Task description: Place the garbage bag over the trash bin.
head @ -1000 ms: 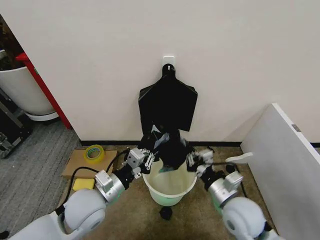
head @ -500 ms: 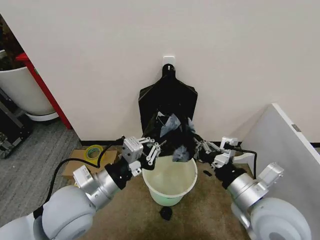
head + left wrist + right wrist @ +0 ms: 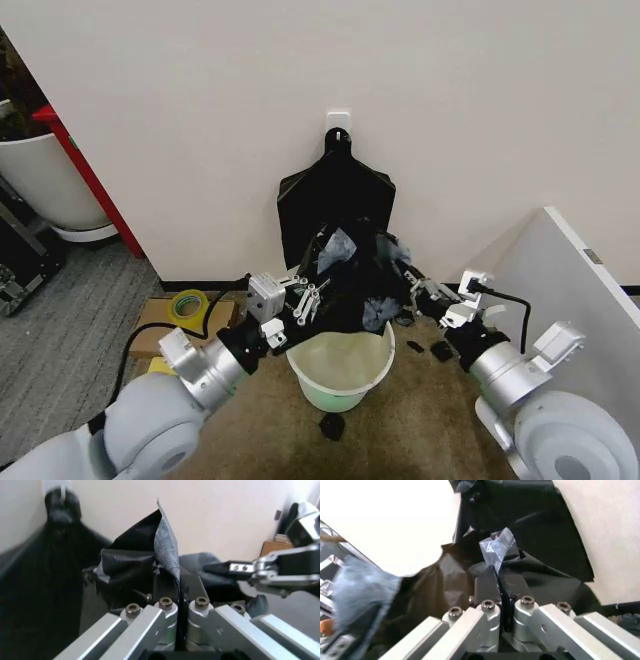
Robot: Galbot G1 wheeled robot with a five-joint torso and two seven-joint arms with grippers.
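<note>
Two hands, the left hand [image 3: 308, 300] and right hand [image 3: 420, 292], each pinch an edge of the garbage bag [image 3: 352, 285], spread above the trash bin [image 3: 340, 375] but not yet over its rim.

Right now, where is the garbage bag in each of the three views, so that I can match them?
Head view: garbage bag stretched above the trash bin, between both grippers.
Left wrist view: a fold pinched in the left gripper.
Right wrist view: a fold pinched in the right gripper.
Shared landmark: the white wall.
</note>
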